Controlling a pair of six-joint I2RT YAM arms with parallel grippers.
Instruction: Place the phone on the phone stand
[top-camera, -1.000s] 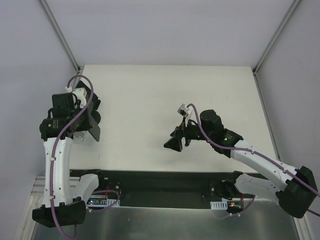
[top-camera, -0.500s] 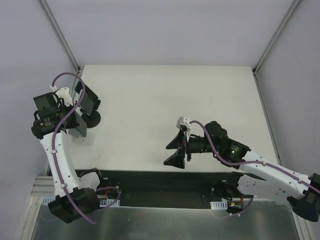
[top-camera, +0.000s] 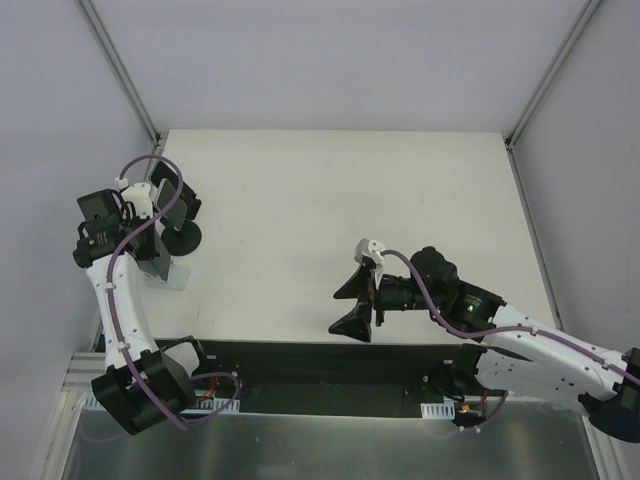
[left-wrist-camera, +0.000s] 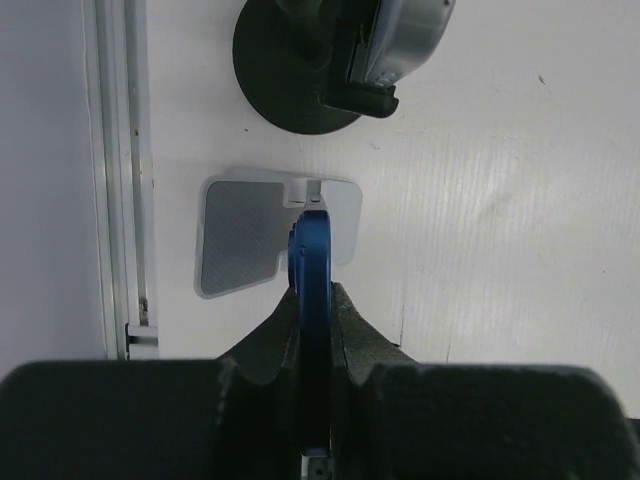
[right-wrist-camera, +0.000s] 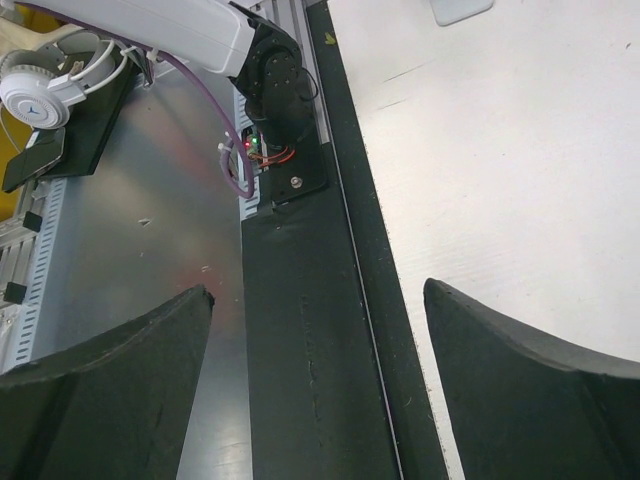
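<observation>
My left gripper (left-wrist-camera: 312, 300) is shut on the phone (left-wrist-camera: 311, 262), a blue slab seen edge-on between the fingers and held upright. It hangs well above the table, over a flat white-rimmed grey pad (left-wrist-camera: 235, 240). The phone stand (left-wrist-camera: 285, 75) has a black disc base and a post with a silver-grey head (left-wrist-camera: 405, 35). It stands just beyond the phone, apart from it. In the top view the stand (top-camera: 180, 238) is at the table's left edge, with my left gripper (top-camera: 142, 246) and the phone (top-camera: 153, 256) beside it. My right gripper (top-camera: 355, 300) is open and empty, and it also shows in the right wrist view (right-wrist-camera: 315, 330).
A metal rail (left-wrist-camera: 120, 170) runs along the table's left edge, close to the phone. A black strip (right-wrist-camera: 320, 300) borders the near edge, under my right gripper. White headphones (right-wrist-camera: 35, 90) lie off the table. Walls stand to the left, right and back.
My left gripper has swung left and nearer with the phone, which now hangs beside the stand base. My right gripper has pulled back toward the table's near edge, still open.
</observation>
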